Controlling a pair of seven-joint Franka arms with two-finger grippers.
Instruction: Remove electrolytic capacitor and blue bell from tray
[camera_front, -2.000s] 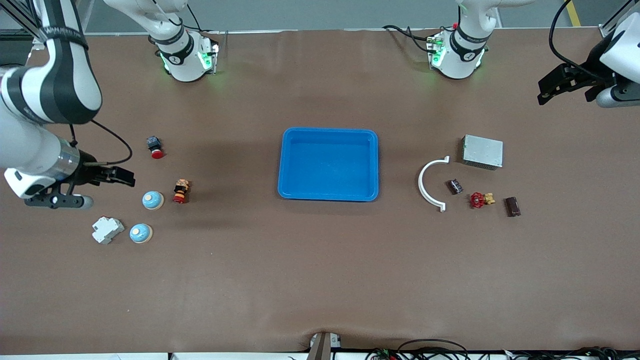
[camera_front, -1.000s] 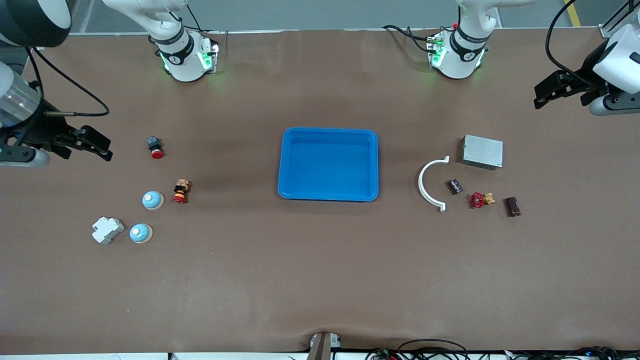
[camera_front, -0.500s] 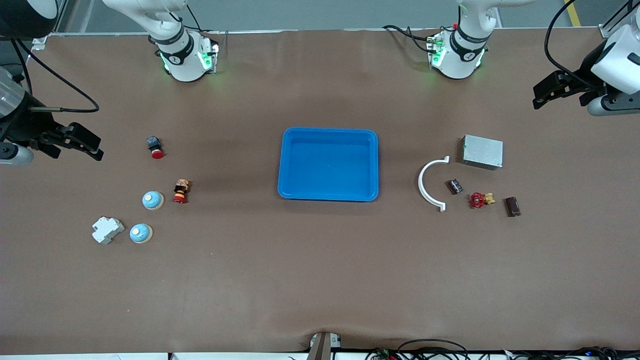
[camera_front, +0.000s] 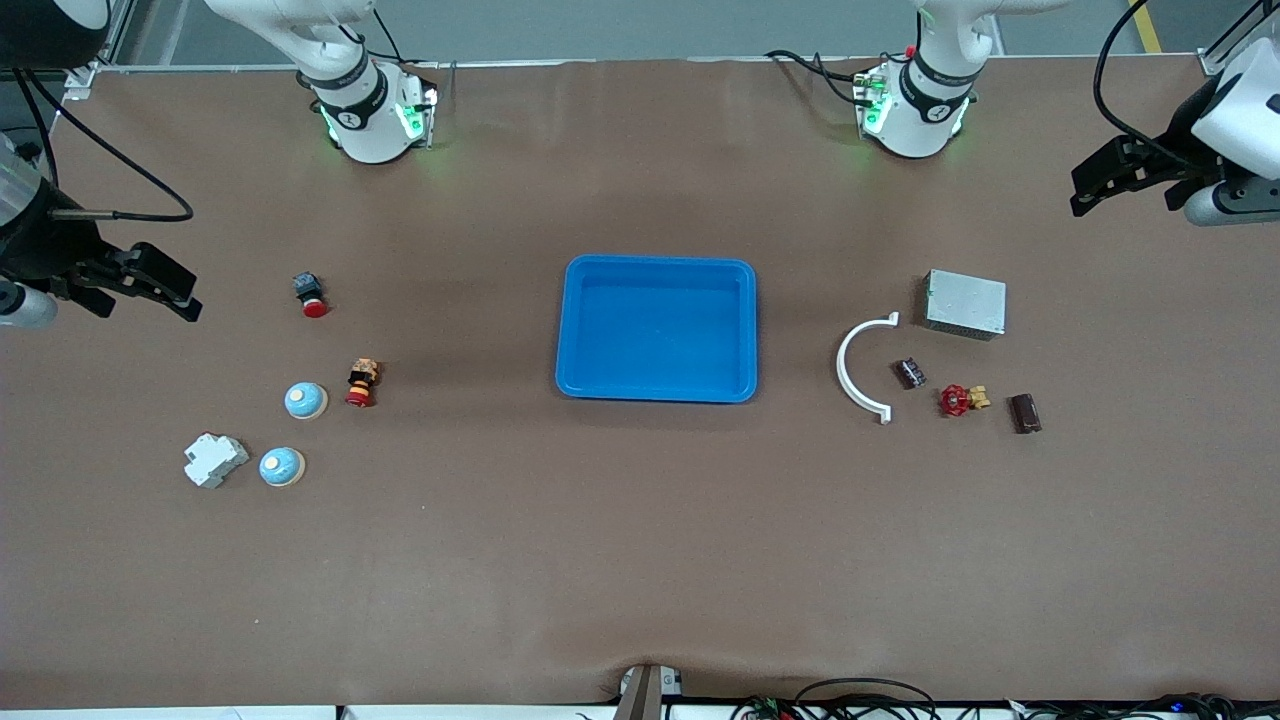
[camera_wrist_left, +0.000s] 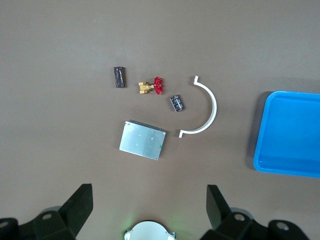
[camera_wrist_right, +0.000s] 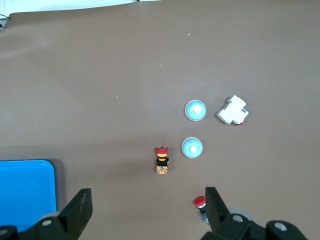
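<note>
Two pale blue dome bells (camera_front: 305, 400) (camera_front: 282, 467) sit on the table toward the right arm's end; both show in the right wrist view (camera_wrist_right: 191, 147) (camera_wrist_right: 195, 110). A small dark capacitor (camera_front: 909, 373) lies toward the left arm's end, beside a white arc, and shows in the left wrist view (camera_wrist_left: 175, 103). The blue tray (camera_front: 570, 330) in the middle holds nothing. My right gripper (camera_front: 168, 285) hangs open and empty over the table at its end, also seen from its wrist (camera_wrist_right: 148, 207). My left gripper (camera_front: 1100, 182) hangs open and empty over its end (camera_wrist_left: 149, 205).
Near the bells: a white breaker (camera_front: 214, 459), a red-and-orange button (camera_front: 362, 383), a red push button (camera_front: 311, 294). Near the capacitor: a white arc (camera_front: 850, 370), a grey metal box (camera_front: 965, 303), a red valve (camera_front: 960, 400), a dark brown block (camera_front: 1025, 412).
My right gripper has risen nearly straight up from beside the bells. My left gripper has shifted only slightly. No object has moved.
</note>
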